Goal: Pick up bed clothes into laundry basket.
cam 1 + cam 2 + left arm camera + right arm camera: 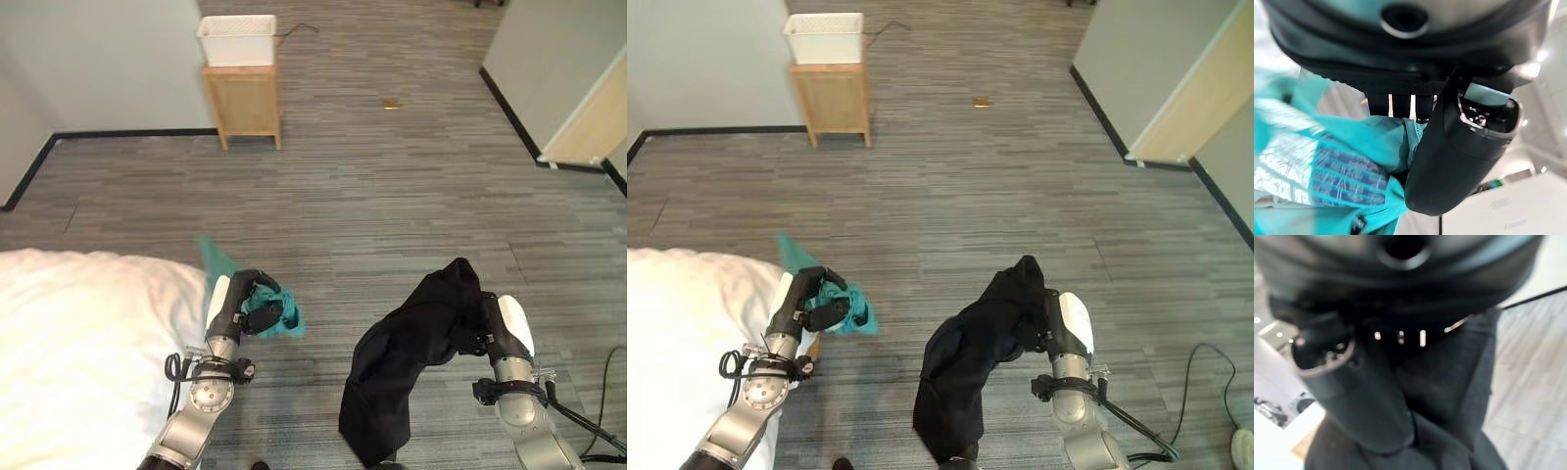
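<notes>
My left hand is shut on a teal garment, held just off the right edge of the white bed; in the left wrist view the thumb presses into the teal cloth. My right hand is shut on a black garment that hangs down toward the floor; the right wrist view shows the thumb clamped on the black cloth. The white laundry basket sits on a small wooden table at the far wall.
Grey plank floor stretches between me and the wooden table. A wall stands at the left and another wall corner at the far right. A small brown object lies on the floor far ahead.
</notes>
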Robot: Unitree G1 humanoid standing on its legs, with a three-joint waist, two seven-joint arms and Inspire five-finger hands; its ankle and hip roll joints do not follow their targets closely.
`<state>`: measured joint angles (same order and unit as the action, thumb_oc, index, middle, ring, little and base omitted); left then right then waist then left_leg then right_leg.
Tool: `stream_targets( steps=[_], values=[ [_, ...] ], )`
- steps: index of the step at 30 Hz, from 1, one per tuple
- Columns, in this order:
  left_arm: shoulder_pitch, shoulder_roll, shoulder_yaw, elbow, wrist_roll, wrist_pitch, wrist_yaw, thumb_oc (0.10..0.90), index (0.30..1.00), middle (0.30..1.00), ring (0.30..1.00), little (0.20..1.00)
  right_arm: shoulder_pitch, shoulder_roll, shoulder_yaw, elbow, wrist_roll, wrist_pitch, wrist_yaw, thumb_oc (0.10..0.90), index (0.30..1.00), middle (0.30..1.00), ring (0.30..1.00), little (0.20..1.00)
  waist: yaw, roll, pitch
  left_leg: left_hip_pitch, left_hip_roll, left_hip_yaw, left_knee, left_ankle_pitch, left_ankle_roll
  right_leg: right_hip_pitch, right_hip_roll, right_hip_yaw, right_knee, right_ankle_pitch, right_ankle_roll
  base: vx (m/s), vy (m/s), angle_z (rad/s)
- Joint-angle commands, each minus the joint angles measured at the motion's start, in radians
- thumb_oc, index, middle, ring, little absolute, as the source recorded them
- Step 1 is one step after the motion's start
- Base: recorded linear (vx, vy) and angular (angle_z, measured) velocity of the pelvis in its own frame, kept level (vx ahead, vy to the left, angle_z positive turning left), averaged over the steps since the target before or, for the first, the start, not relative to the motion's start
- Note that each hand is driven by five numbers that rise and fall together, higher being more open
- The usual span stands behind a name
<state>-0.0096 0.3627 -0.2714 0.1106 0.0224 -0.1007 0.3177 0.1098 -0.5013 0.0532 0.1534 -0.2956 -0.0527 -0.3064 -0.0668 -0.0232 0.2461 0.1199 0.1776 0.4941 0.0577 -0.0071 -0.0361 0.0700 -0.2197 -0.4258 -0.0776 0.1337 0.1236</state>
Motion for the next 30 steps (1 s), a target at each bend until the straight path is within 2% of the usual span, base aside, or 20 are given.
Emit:
stream_targets(
  steps=[1, 2, 3, 4, 5, 7, 8, 11, 12, 13, 14, 15, 16, 19, 21, 24, 26, 27, 28, 30],
  values=[
    [-0.177, -0.023, 0.006, -0.153, 0.029, -0.119, 0.022, 0.4, 0.3, 0.3, 0.3, 0.3, -0.081, -0.099, -0.031, -0.08, -0.001, -0.086, -0.055, 0.4, 0.3, 0.3, 0.3, 0.3, -0.007, 0.017, -0.057, -0.005, 0.146, -0.072, 0.111, 0.072, -0.102, 0.003, 0.039, 0.051, 0.043, -0.143, 0.015, 0.11, -0.376, -0.49],
    [-0.202, -0.028, -0.001, -0.131, 0.061, -0.114, 0.044, 0.4, 0.3, 0.3, 0.3, 0.3, -0.093, -0.115, -0.026, -0.09, 0.005, -0.092, -0.058, 0.4, 0.3, 0.3, 0.3, 0.3, -0.002, 0.02, -0.037, -0.047, 0.174, -0.129, 0.218, 0.098, -0.108, 0.026, 0.069, 0.062, 0.018, -0.155, -0.009, 0.11, -0.35, -0.52],
    [-0.223, -0.025, -0.002, -0.104, 0.105, -0.103, 0.076, 0.4, 0.3, 0.3, 0.3, 0.3, -0.103, -0.13, -0.017, -0.1, 0.011, -0.098, -0.061, 0.4, 0.3, 0.3, 0.3, 0.3, 0.009, 0.012, -0.025, -0.077, 0.17, -0.184, 0.296, 0.12, -0.103, 0.042, 0.079, 0.083, 0.004, -0.166, -0.024, 0.07, -0.219, -0.57],
    [-0.228, -0.027, -0.003, -0.099, 0.108, -0.105, 0.08, 0.4, 0.3, 0.3, 0.3, 0.3, -0.106, -0.131, -0.018, -0.099, 0.012, -0.098, -0.061, 0.4, 0.3, 0.3, 0.3, 0.3, 0.006, 0.015, -0.022, -0.086, 0.175, -0.192, 0.309, 0.116, -0.105, 0.043, 0.083, 0.08, 0.005, -0.168, -0.026, 0.11, -0.275, -0.76],
    [-0.269, -0.007, 0.006, -0.012, 0.239, -0.067, 0.161, 0.4, 0.3, 0.3, 0.3, 0.3, -0.146, -0.15, 0.015, -0.089, 0.012, -0.105, -0.056, 0.4, 0.3, 0.3, 0.3, 0.3, 0.029, -0.013, -0.011, -0.16, 0.073, -0.323, 0.426, 0.088, -0.085, 0.049, 0.083, 0.132, -0.008, -0.175, -0.037, 0.14, -0.248, -0.88],
    [-0.286, 0.004, 0.007, 0.105, 0.327, -0.033, 0.213, 0.4, 0.3, 0.3, 0.3, 0.3, -0.168, -0.153, 0.044, -0.087, 0.012, -0.119, -0.048, 0.4, 0.3, 0.3, 0.3, 0.3, 0.049, -0.038, -0.004, -0.217, -0.011, -0.37, 0.506, 0.04, -0.079, 0.059, 0.084, 0.192, -0.008, -0.177, -0.038, 0.18, -0.251, -1.31],
    [-0.295, 0.006, 0.005, 0.175, 0.351, -0.006, 0.222, 0.4, 0.3, 0.3, 0.3, 0.3, -0.185, -0.156, 0.06, -0.072, 0.015, -0.118, -0.046, 0.4, 0.3, 0.3, 0.3, 0.3, 0.058, -0.042, -0.002, -0.245, -0.033, -0.375, 0.529, 0.02, -0.079, 0.07, 0.089, 0.213, -0.006, -0.186, -0.042, 0.16, -0.167, -1.26],
    [-0.322, 0.014, 0.017, 0.409, 0.376, 0.058, 0.228, 0.4, 0.3, 0.3, 0.3, 0.3, -0.233, -0.17, 0.09, -0.015, 0.055, -0.112, -0.031, 0.4, 0.3, 0.3, 0.3, 0.3, 0.077, -0.043, -0.006, -0.342, -0.048, -0.337, 0.488, 0.021, -0.065, 0.103, 0.096, 0.25, -0.009, -0.207, -0.05, 0.24, -0.076, -0.96],
    [-0.332, 0.027, 0.031, 0.474, 0.374, 0.068, 0.22, 0.4, 0.3, 0.3, 0.3, 0.3, -0.256, -0.183, 0.11, 0.009, 0.063, -0.11, -0.018, 0.4, 0.3, 0.3, 0.3, 0.3, 0.085, -0.035, -0.006, -0.348, -0.054, -0.314, 0.435, 0.003, -0.052, 0.118, 0.105, 0.263, -0.008, -0.221, -0.047, 0.41, 0.032, -0.6],
    [-0.32, 0.036, 0.075, 0.572, 0.311, 0.08, 0.224, 0.4, 0.3, 0.3, 0.3, 0.3, -0.283, -0.199, 0.14, 0.055, 0.076, -0.101, -0.002, 0.4, 0.3, 0.3, 0.3, 0.3, 0.104, -0.013, -0.015, -0.352, -0.063, -0.294, 0.282, 0.021, -0.043, 0.147, 0.129, 0.273, -0.006, -0.241, -0.042, 0.34, 0.055, -0.57],
    [-0.322, 0.035, 0.076, 0.577, 0.308, 0.077, 0.226, 0.4, 0.3, 0.3, 0.3, 0.3, -0.288, -0.201, 0.144, 0.06, 0.077, -0.102, -0.002, 0.4, 0.3, 0.3, 0.3, 0.3, 0.103, -0.015, -0.013, -0.342, -0.068, -0.29, 0.268, 0.025, -0.043, 0.148, 0.125, 0.275, -0.005, -0.243, -0.041, 0.35, 0.073, -0.55],
    [-0.323, 0.048, 0.089, 0.612, 0.288, 0.081, 0.228, 0.4, 0.3, 0.3, 0.3, 0.3, -0.304, -0.213, 0.159, 0.089, 0.082, -0.097, 0.007, 0.4, 0.3, 0.3, 0.3, 0.3, 0.115, -0.001, -0.02, -0.355, -0.064, -0.28, 0.195, 0.059, -0.049, 0.17, 0.144, 0.276, -0.006, -0.259, -0.038, 0.38, 0.033, -0.43],
    [-0.335, 0.055, 0.109, 0.686, 0.23, 0.082, 0.228, 0.4, 0.3, 0.3, 0.3, 0.3, -0.342, -0.227, 0.185, 0.137, 0.099, -0.089, 0.02, 0.4, 0.3, 0.3, 0.3, 0.3, 0.127, 0.01, -0.022, -0.356, -0.052, -0.23, 0.078, 0.117, -0.065, 0.21, 0.159, 0.27, -0.003, -0.291, -0.034, 0.37, 0.034, -0.32],
    [-0.366, 0.078, 0.124, 0.73, 0.189, 0.086, 0.235, 0.4, 0.3, 0.3, 0.3, 0.3, -0.383, -0.246, 0.211, 0.162, 0.1, -0.078, 0.027, 0.4, 0.3, 0.3, 0.3, 0.3, 0.138, 0.018, -0.025, -0.36, -0.03, -0.195, 0.011, 0.149, -0.067, 0.243, 0.163, 0.266, 0.007, -0.317, -0.029, 0.34, 0.044, 0.01],
    [-0.369, 0.089, 0.141, 0.723, 0.144, 0.079, 0.242, 0.4, 0.3, 0.3, 0.3, 0.3, -0.431, -0.256, 0.234, 0.199, 0.095, -0.061, 0.032, 0.4, 0.3, 0.3, 0.3, 0.3, 0.161, 0.024, -0.034, -0.366, -0.015, -0.202, -0.038, 0.171, -0.066, 0.273, 0.162, 0.276, 0.015, -0.342, -0.02, 0.4, 0.095, -0.22],
    [-0.341, 0.074, 0.163, 0.666, 0.071, 0.061, 0.242, 0.4, 0.3, 0.3, 0.3, 0.3, -0.49, -0.264, 0.261, 0.249, 0.089, -0.039, 0.041, 0.4, 0.3, 0.3, 0.3, 0.3, 0.188, 0.02, -0.034, -0.406, 0.033, -0.19, -0.067, 0.198, -0.074, 0.321, 0.145, 0.297, 0.022, -0.384, -0.009, 0.44, 0.139, -0.45],
    [-0.283, 0.055, 0.189, 0.569, 0.04, 0.052, 0.228, 0.4, 0.3, 0.3, 0.3, 0.3, -0.501, -0.256, 0.257, 0.247, 0.062, -0.017, 0.056, 0.4, 0.3, 0.3, 0.3, 0.3, 0.215, 0.021, -0.055, -0.387, 0.054, -0.164, -0.106, 0.232, -0.059, 0.346, 0.128, 0.304, 0.037, -0.399, 0.014, 0.6, 0.216, -0.19],
    [-0.269, 0.053, 0.19, 0.536, 0.039, 0.054, 0.224, 0.4, 0.3, 0.3, 0.3, 0.3, -0.491, -0.249, 0.251, 0.252, 0.047, -0.014, 0.056, 0.4, 0.3, 0.3, 0.3, 0.3, 0.229, 0.01, -0.067, -0.386, 0.048, -0.171, -0.105, 0.247, -0.055, 0.344, 0.114, 0.304, 0.063, -0.4, 0.023, 0.66, 0.211, -0.31],
    [-0.258, 0.046, 0.184, 0.507, 0.034, 0.054, 0.214, 0.4, 0.3, 0.3, 0.3, 0.3, -0.481, -0.235, 0.244, 0.254, 0.04, -0.009, 0.055, 0.4, 0.3, 0.3, 0.3, 0.3, 0.245, -0.012, -0.081, -0.382, 0.027, -0.175, -0.094, 0.25, -0.044, 0.34, 0.094, 0.303, 0.115, -0.359, 0.045, 0.49, 0.115, -0.29],
    [-0.251, 0.049, 0.163, 0.469, 0.034, 0.057, 0.199, 0.4, 0.3, 0.3, 0.3, 0.3, -0.454, -0.198, 0.224, 0.259, 0.033, -0.001, 0.05, 0.4, 0.3, 0.3, 0.3, 0.3, 0.256, -0.044, -0.082, -0.346, -0.019, -0.178, -0.082, 0.211, -0.009, 0.277, 0.063, 0.3, 0.301, -0.224, 0.112, 0.47, 0.143, 0.23]
  ],
)
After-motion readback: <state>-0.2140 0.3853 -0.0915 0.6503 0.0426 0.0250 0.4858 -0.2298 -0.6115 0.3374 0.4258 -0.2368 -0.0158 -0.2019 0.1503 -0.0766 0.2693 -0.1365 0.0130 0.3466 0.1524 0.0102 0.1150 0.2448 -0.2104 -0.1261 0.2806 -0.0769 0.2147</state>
